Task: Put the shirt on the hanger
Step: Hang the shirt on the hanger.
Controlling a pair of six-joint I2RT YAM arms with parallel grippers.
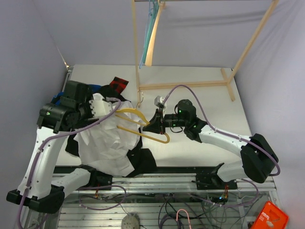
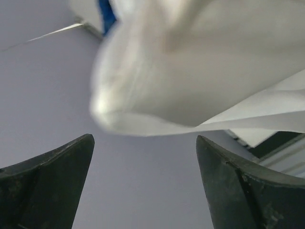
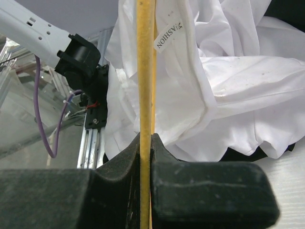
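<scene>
The white shirt (image 1: 107, 140) lies crumpled at the table's left. One end of the yellow hanger (image 1: 143, 125) reaches into its upper part. My right gripper (image 1: 156, 125) is shut on the hanger's bars near the middle. In the right wrist view the jaws (image 3: 145, 143) pinch the yellow bar (image 3: 145, 71), with the shirt (image 3: 233, 86) and its neck label just beyond. My left gripper (image 1: 96, 108) is at the shirt's upper left edge. In the left wrist view its fingers (image 2: 52, 176) stand wide apart and empty, with white shirt fabric (image 2: 190, 71) close in front, blurred.
A black garment (image 1: 143, 160) lies under the shirt. A red-and-black plaid piece (image 1: 119, 85) and something blue (image 1: 57, 98) lie behind it. A wooden rack frame (image 1: 190, 85) stands at the back of the table, with a teal hanger (image 1: 150, 28) hanging on it.
</scene>
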